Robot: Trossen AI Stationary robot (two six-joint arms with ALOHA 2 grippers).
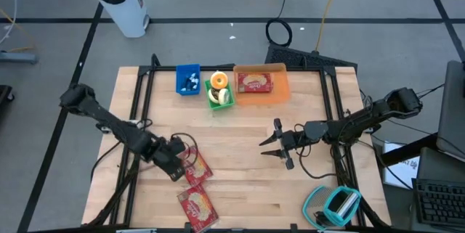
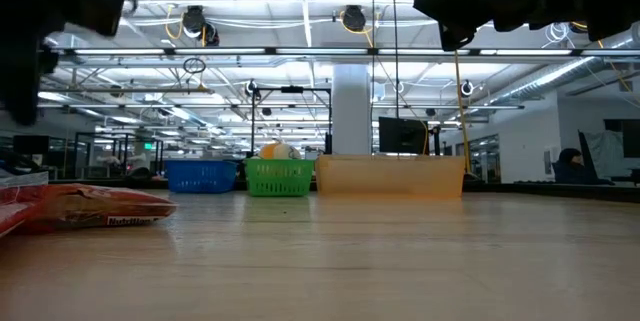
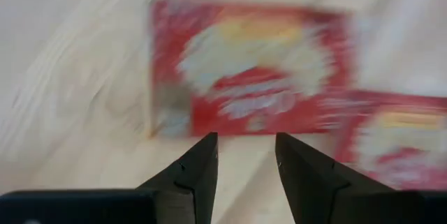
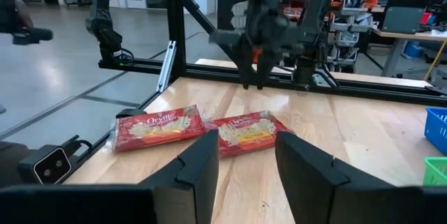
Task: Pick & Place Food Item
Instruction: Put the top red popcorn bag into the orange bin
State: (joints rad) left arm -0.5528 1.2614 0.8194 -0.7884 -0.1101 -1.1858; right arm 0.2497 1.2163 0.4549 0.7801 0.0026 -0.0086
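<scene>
- Left gripper (image 1: 176, 162): poised above the near-left part of the wooden table (image 1: 240, 182), directly over a red food packet (image 1: 196, 166); its fingers (image 3: 199, 168) stand partly apart with nothing between them.
- Red food packet: lies flat on the table under the left gripper. A second red packet (image 1: 197, 208) lies just beside it, nearer the table's front edge; the right wrist view shows the two (image 4: 157, 126) (image 4: 248, 130) side by side with corners close.
- Right gripper (image 1: 280, 146): waits over the table's centre-right, fingers partly apart and empty.
- Bins at the far edge: a blue bin (image 1: 189, 80), a green bin (image 1: 220, 93) holding round items, and an orange bin (image 1: 261, 84) that already contains a similar red packet.
- Step in hand (judgement): the approach to a pick; the packet is not yet grasped.
- Next move (judgement): the left gripper must descend onto the packet, take an edge or pinch its thin, flat body without catching the neighbouring packet, then lift and carry it, probably to the orange bin.
</scene>
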